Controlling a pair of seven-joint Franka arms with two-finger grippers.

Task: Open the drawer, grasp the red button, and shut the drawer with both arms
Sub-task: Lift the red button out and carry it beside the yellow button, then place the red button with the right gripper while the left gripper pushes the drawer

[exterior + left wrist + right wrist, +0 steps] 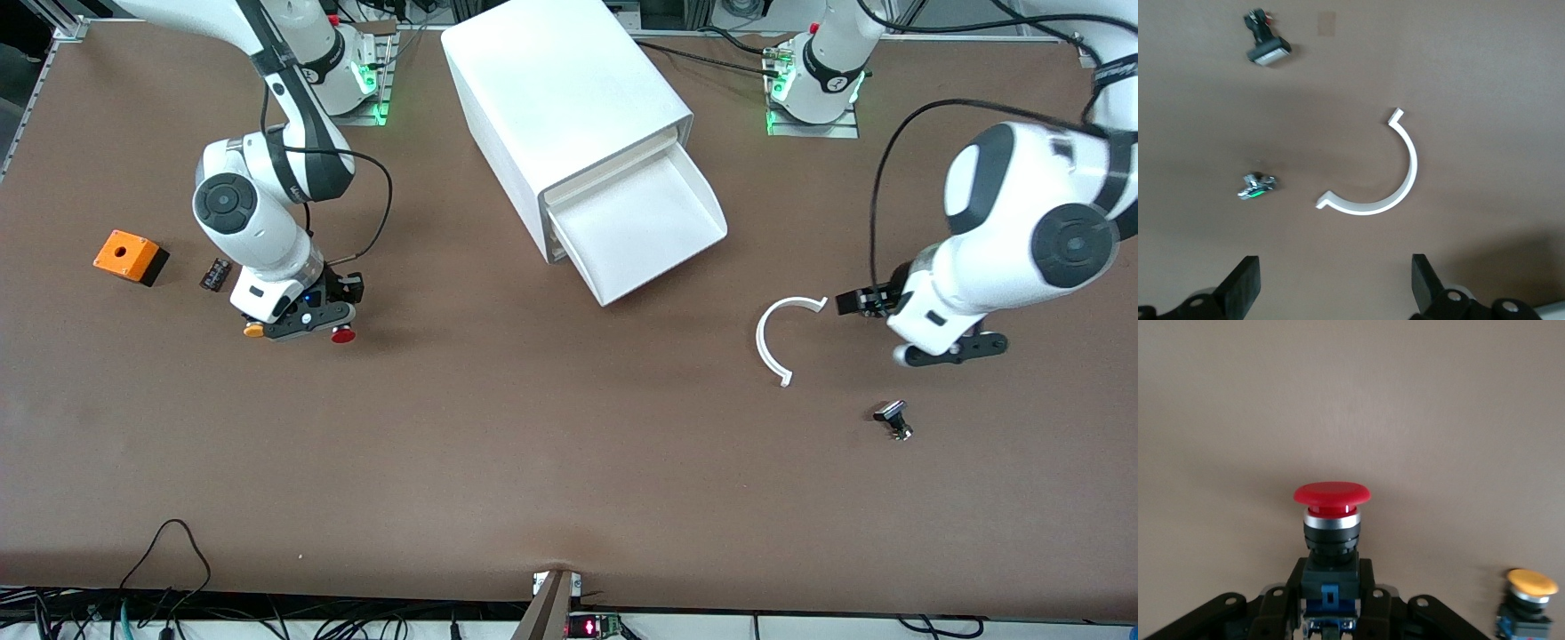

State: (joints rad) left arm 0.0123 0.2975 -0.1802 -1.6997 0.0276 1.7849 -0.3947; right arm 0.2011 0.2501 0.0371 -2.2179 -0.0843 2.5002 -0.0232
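The drawer (642, 233) stands pulled out of the white cabinet (560, 89), and its tray shows nothing inside. My right gripper (1331, 579) is shut on the black body of the red-capped button (1332, 495). In the front view that gripper (304, 322) holds the button (342, 335) low over the table toward the right arm's end. My left gripper (1335, 287) hangs open over bare table beside a white C-shaped ring (1397, 190), with nothing between its fingers (1245, 283). In the front view the left gripper (951, 349) is toward the left arm's end.
A yellow-capped button (1531, 583) sits right beside the right gripper. An orange box with a hole (130, 256) and a small dark part (215, 274) lie toward the right arm's end. The white ring (781, 338) and a small black part (893, 418) lie by the left gripper.
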